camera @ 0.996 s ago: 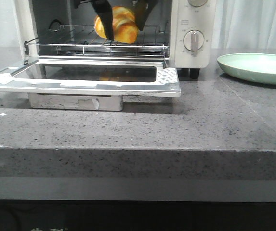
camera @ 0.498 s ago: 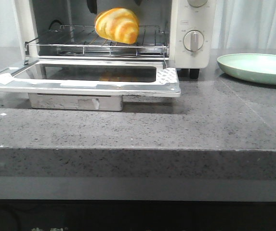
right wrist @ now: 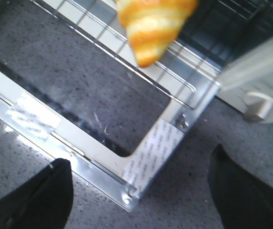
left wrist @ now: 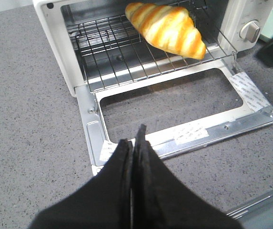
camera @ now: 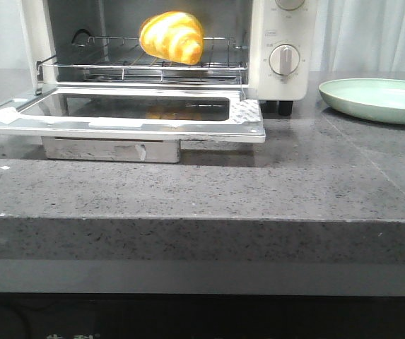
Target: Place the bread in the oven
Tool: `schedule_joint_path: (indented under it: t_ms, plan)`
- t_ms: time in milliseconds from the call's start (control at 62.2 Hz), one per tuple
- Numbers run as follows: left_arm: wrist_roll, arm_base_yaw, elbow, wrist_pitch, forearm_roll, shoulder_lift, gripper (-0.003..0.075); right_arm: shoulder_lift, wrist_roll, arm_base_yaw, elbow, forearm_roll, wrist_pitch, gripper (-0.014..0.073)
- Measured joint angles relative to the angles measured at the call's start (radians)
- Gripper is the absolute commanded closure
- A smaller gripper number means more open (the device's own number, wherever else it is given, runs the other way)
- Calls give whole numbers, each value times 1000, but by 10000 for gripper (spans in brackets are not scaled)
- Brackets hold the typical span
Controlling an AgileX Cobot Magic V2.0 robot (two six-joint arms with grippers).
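Front cam low, level w/ oven (camera: 273,49); both wrist cams look down, right seemingly closer.

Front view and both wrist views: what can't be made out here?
- Oven: top and upper knob cut off by the front view's edge.
- Both claws: out of the front view.
- Right claw: all but the fingertips cut off by the frame edge.
- Bread: blurred, cropped in right wrist view.
- Plate: right edge cropped.

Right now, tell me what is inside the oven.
Inside the oven, the bread lies on the wire rack, toward the knob side, with the door dropped open. Nothing else shows on the rack; the upper cavity is out of view.
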Motion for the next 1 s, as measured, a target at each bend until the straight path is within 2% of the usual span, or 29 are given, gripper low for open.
schedule_joint_path:
  t_ms: [305, 498, 755, 996]
  plan:
    - [0, 0, 0, 2, 0, 0, 738, -469, -2, -174, 556, 31, -301, 0]
    - [0, 0, 0, 2, 0, 0, 738, -770, -2, -209, 822, 38, -397, 0]
    - [0, 0, 0, 2, 0, 0, 738, -1044, -2, -209, 981, 42, -394, 0]
    - [0, 0, 0, 2, 0, 0, 738, -1088, -2, -210, 988, 42, -353, 0]
